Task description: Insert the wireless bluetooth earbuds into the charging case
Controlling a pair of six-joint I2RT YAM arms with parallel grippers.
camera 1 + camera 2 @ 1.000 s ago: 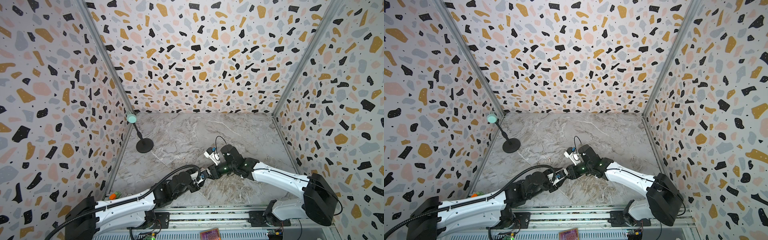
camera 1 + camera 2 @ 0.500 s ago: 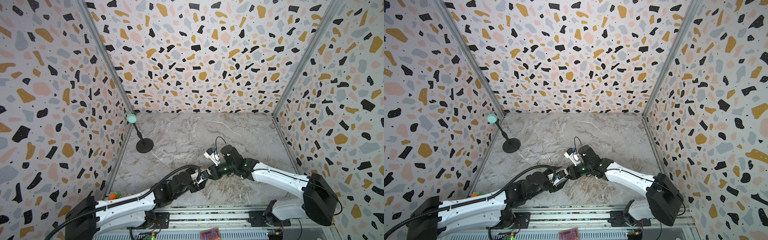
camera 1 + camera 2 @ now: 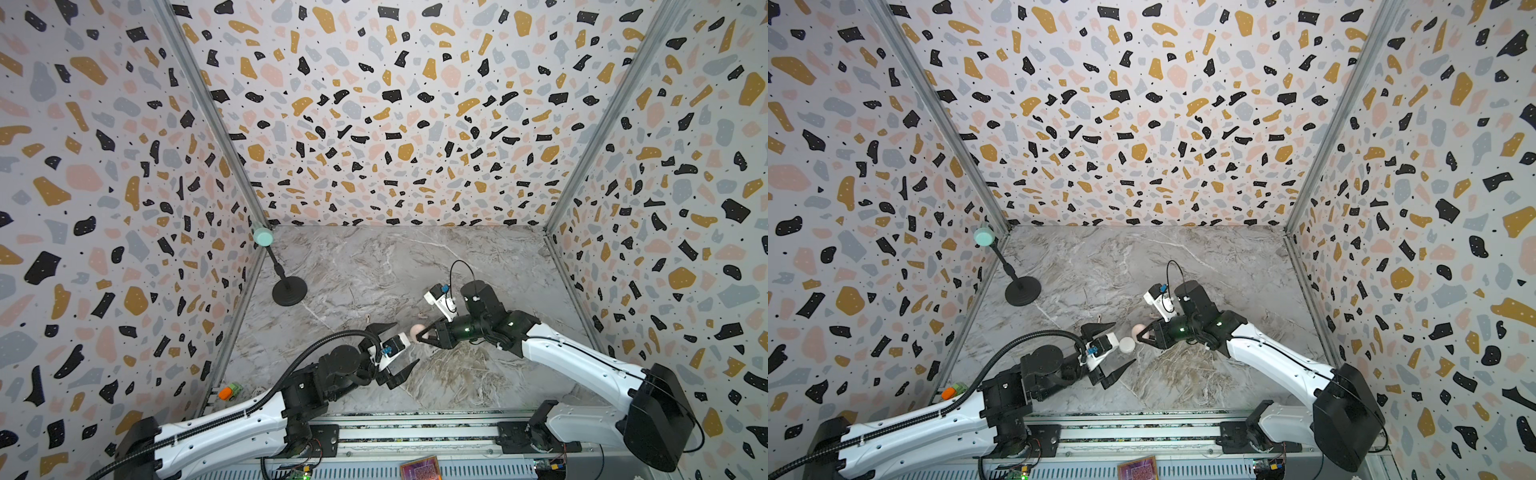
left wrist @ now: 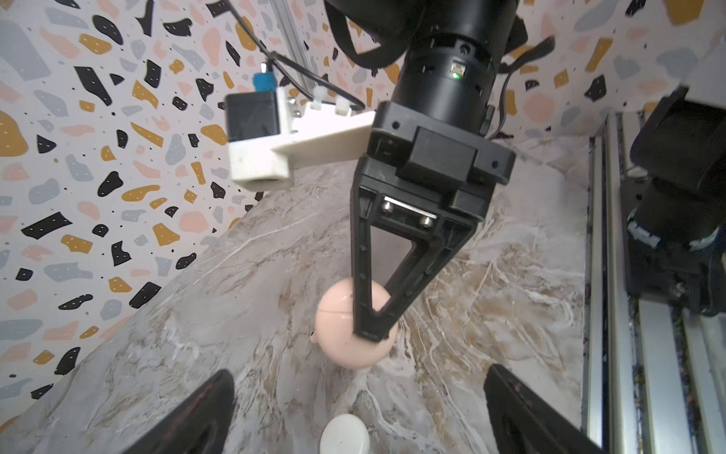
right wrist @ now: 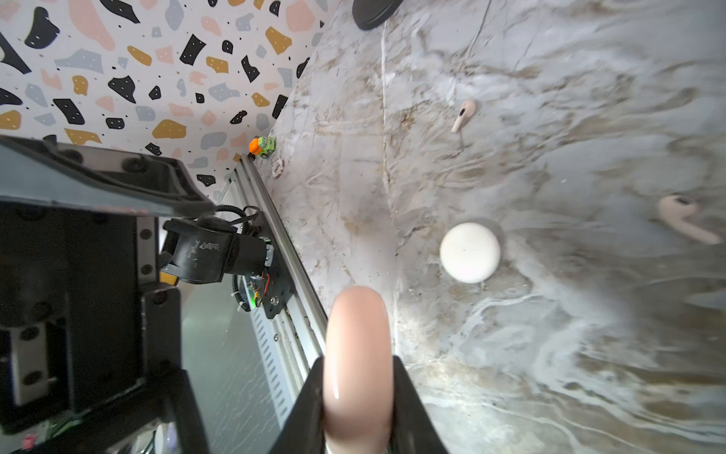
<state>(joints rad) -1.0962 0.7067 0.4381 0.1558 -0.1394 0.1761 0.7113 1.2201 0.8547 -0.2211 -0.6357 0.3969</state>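
My right gripper (image 3: 424, 333) is shut on a round pale pink charging case (image 3: 417, 331), held on edge well above the marble table; its fingers (image 4: 369, 310) press the two flat faces (image 5: 357, 353). The case looks closed, with a seam showing (image 4: 341, 338). A white round case (image 3: 1127, 345) lies flat on the table. My left gripper (image 3: 1125, 342) stands wide open over it, touching nothing (image 4: 359, 387). Two pale pink earbuds (image 5: 463, 114) (image 5: 683, 218) lie loose on the table beyond the white case (image 5: 470, 252).
A black stand with a mint-green head (image 3: 289, 291) is at the back left. A small orange and green toy truck (image 3: 230, 390) and a round chip (image 5: 278, 168) sit at the front left corner. A metal rail (image 3: 415, 432) runs along the front edge, and patterned walls close three sides.
My left gripper's jaws have spread wide apart and it has drawn back a little. The right gripper has closed on the pink case and moved a little up and to the side.
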